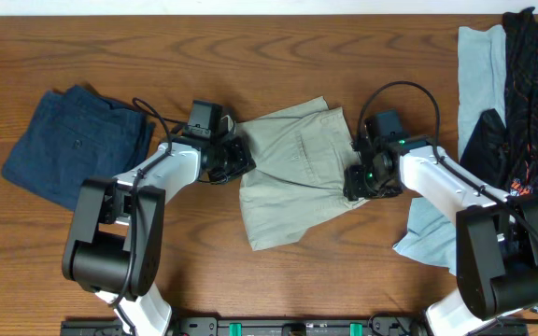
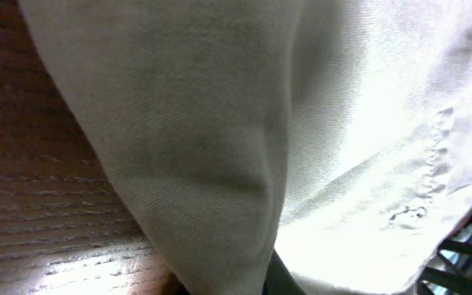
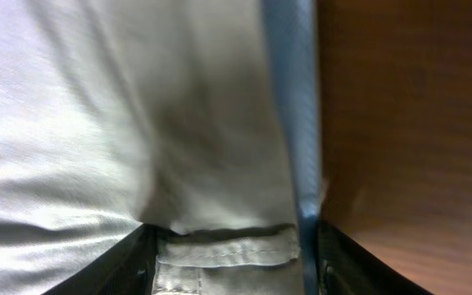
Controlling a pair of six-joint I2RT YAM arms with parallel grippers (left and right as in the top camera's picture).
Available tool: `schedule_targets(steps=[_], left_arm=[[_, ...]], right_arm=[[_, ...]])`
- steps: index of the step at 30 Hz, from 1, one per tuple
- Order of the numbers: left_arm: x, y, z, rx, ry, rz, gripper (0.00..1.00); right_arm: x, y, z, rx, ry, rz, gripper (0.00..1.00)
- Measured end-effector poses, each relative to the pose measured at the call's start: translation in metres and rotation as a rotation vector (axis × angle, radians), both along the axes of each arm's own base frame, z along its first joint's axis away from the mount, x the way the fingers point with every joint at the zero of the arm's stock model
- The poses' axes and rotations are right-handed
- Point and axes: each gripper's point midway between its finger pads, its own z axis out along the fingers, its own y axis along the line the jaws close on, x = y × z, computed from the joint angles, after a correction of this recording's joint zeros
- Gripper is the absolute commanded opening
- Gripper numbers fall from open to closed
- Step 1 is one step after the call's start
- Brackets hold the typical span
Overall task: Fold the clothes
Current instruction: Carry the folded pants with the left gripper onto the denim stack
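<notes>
The khaki trousers (image 1: 292,173) lie partly folded at the table's middle, back pocket up. My left gripper (image 1: 234,161) is at their left edge. In the left wrist view the khaki cloth (image 2: 220,123) drapes over the jaws (image 2: 273,283) and hides most of them; it looks pinched there. My right gripper (image 1: 358,182) is at the trousers' right edge. In the right wrist view its fingers (image 3: 232,262) are part open around the waistband and a belt loop (image 3: 224,250).
A folded navy garment (image 1: 77,140) lies at the left. A light-blue garment (image 1: 479,65) and a black-with-orange one (image 1: 535,75) are heaped at the right edge. More light-blue cloth (image 1: 428,233) lies under my right arm. The table (image 1: 250,47) is bare wood at the back.
</notes>
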Motion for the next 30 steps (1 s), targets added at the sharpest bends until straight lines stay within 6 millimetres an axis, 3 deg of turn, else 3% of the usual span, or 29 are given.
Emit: schedule_targets(steps=[4,9,12,15,18,19,21,23,25,26,30], left_arm=[[0.003,0.012,0.003,-0.013,-0.005,0.009,0.06],[0.022,0.073,0.029,0.041,-0.073,0.131,0.06],[0.048,0.114,0.074,0.075,-0.215,0.213,0.06],[0.069,0.165,0.134,0.119,-0.387,0.323,0.06],[0.069,0.23,0.182,0.182,-0.506,0.47,0.06],[0.065,0.246,0.187,0.202,-0.515,0.509,0.07],[0.05,0.29,0.19,0.253,-0.5,0.617,0.14],[0.031,0.324,0.18,0.289,-0.439,0.709,0.35],[0.011,0.353,0.167,0.311,-0.368,0.787,0.84],[0.001,0.366,0.16,0.315,-0.332,0.831,0.98],[-0.024,0.388,0.138,0.293,-0.214,0.939,0.98]], right_arm=[[-0.009,-0.016,0.004,-0.031,0.04,-0.053,0.65],[0.0,-0.048,0.033,-0.062,-0.036,-0.149,0.7],[0.007,-0.057,0.057,-0.059,-0.118,-0.177,0.71],[0.009,-0.057,0.068,-0.053,-0.153,-0.179,0.71],[0.008,-0.057,0.069,-0.053,-0.152,-0.179,0.71],[0.007,-0.057,0.069,-0.053,-0.149,-0.179,0.71],[0.006,-0.057,0.069,-0.054,-0.147,-0.179,0.71],[0.006,-0.057,0.068,-0.054,-0.145,-0.179,0.71],[0.006,-0.057,0.068,-0.054,-0.144,-0.179,0.71],[0.005,-0.057,0.068,-0.055,-0.142,-0.179,0.71],[0.005,-0.057,0.068,-0.055,-0.142,-0.179,0.73]])
